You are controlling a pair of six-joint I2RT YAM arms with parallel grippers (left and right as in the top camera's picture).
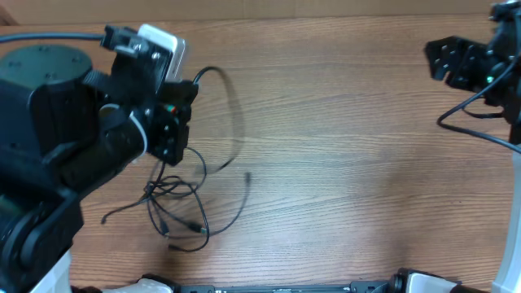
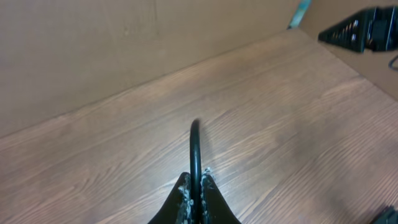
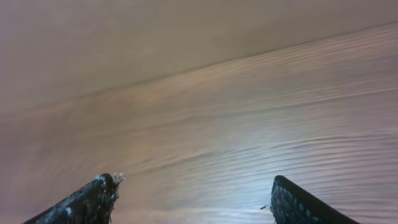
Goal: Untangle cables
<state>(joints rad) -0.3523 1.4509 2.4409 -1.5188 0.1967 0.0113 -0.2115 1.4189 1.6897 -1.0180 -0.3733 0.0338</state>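
1. Overhead: the left arm reaches in from the left edge, its wrist turned so the left hand points toward the middle of the table. The hand is lifted over the wood and clamped on a strand of the cables.
2. From the grip that strand arcs up, right and back down. The rest lies in a loose tangle on the table just below the hand, with plug ends trailing out.
3. The right hand sits at the far top right corner, well apart from the cables.
4. Left wrist: the left hand has its fingers pressed together on one thin black strand of the cables, which rises in a curve above the table. The right hand shows far off, top right.
5. Right wrist: the right hand holds its fingertips wide apart, with only bare table between them. No cable is in this view.
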